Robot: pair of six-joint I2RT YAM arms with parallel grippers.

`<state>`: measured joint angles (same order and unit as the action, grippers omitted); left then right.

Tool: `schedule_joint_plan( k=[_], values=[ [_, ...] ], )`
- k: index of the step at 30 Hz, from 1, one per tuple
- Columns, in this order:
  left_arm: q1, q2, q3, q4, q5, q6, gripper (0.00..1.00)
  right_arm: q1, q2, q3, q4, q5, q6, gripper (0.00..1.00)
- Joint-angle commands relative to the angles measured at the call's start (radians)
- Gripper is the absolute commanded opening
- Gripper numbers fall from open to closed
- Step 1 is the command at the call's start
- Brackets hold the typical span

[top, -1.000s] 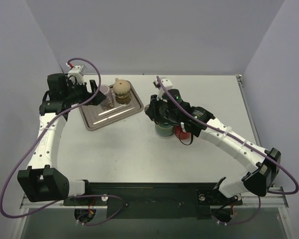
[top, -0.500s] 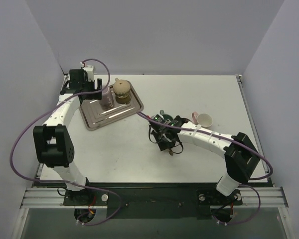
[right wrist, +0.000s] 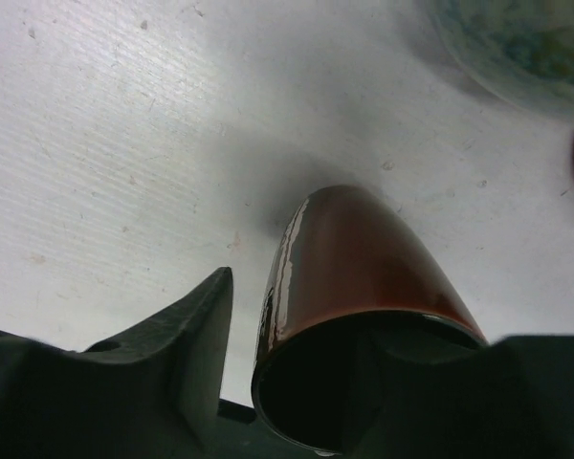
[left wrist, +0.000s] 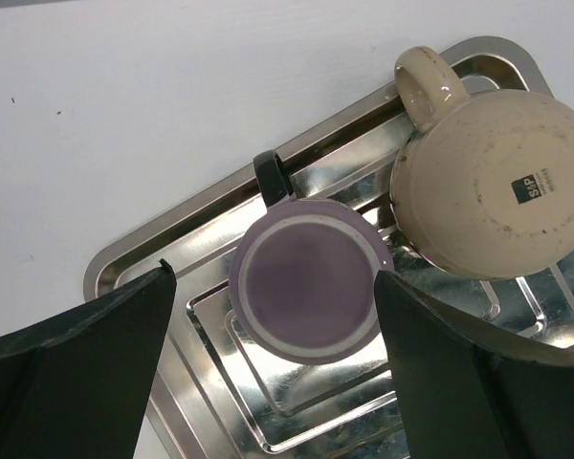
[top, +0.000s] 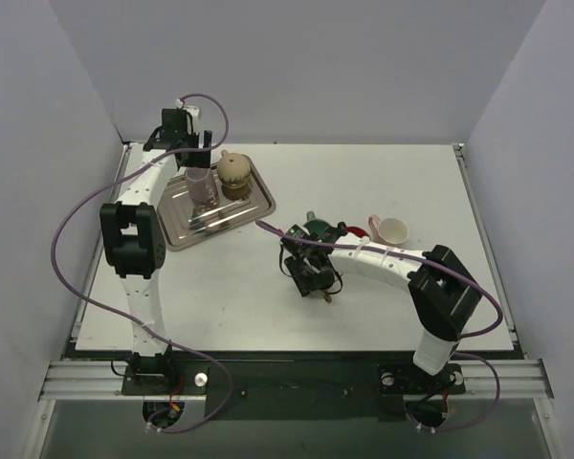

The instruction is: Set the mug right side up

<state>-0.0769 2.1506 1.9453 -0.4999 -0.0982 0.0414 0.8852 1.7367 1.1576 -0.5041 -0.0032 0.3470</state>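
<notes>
A glossy brown mug (right wrist: 364,268) stands on the white table with its mouth toward the right wrist camera. My right gripper (right wrist: 297,382) is open: the left finger (right wrist: 172,354) is outside the wall with a gap, and the other seems to be inside the mouth. In the top view this gripper (top: 313,277) is at the table's middle and the mug (top: 326,295) barely shows. My left gripper (left wrist: 273,316) is open and empty above an upside-down purple mug (left wrist: 311,279), which stands on a metal tray (left wrist: 172,258) beside an upside-down beige mug (left wrist: 493,182).
A dark green mug (top: 317,228), a small red object (top: 342,229) and a pink-and-white mug (top: 392,229) sit just behind the right gripper. The tray (top: 231,216) lies at the back left, and grey walls close the table in.
My left arm has swung to the back left corner over the tray. My right arm has folded in, the gripper moving nearer. The pink-and-white mug is now uncovered.
</notes>
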Motion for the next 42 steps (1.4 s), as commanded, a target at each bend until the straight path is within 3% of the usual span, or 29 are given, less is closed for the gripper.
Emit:
schedule_joint_plan(
  k=[1,2,6,17,22,31,36,39,42],
  values=[
    [0.000,0.049,0.090,-0.051,-0.017,-0.011,0.96,0.000,-0.016,0.030,-0.024,0.017,0.000,0.45],
    [-0.003,0.052,0.090,-0.046,0.000,-0.008,0.96,0.000,-0.025,0.030,-0.024,0.017,0.000,0.52],
    [-0.011,0.080,0.102,-0.035,0.035,0.005,0.96,0.000,-0.048,0.030,-0.027,0.022,0.003,0.65],
    [-0.004,0.229,0.260,-0.150,0.137,-0.014,0.97,0.001,-0.086,0.001,-0.016,0.046,0.010,0.66],
    [-0.006,0.252,0.282,-0.172,0.114,0.000,0.97,0.003,-0.092,-0.016,-0.008,0.048,0.010,0.66],
    [-0.006,0.083,0.000,-0.072,0.129,0.101,0.97,-0.002,-0.120,-0.026,0.006,0.060,0.006,0.66],
    [-0.001,0.068,-0.045,-0.055,0.137,0.127,0.97,0.000,-0.124,-0.022,0.004,0.060,0.004,0.66],
    [0.000,0.081,-0.014,-0.136,0.163,0.138,0.97,0.000,-0.132,-0.022,0.004,0.060,0.004,0.66],
    [0.002,0.031,-0.098,-0.115,0.178,0.152,0.97,-0.002,-0.143,-0.030,0.003,0.069,0.009,0.66]
  ],
)
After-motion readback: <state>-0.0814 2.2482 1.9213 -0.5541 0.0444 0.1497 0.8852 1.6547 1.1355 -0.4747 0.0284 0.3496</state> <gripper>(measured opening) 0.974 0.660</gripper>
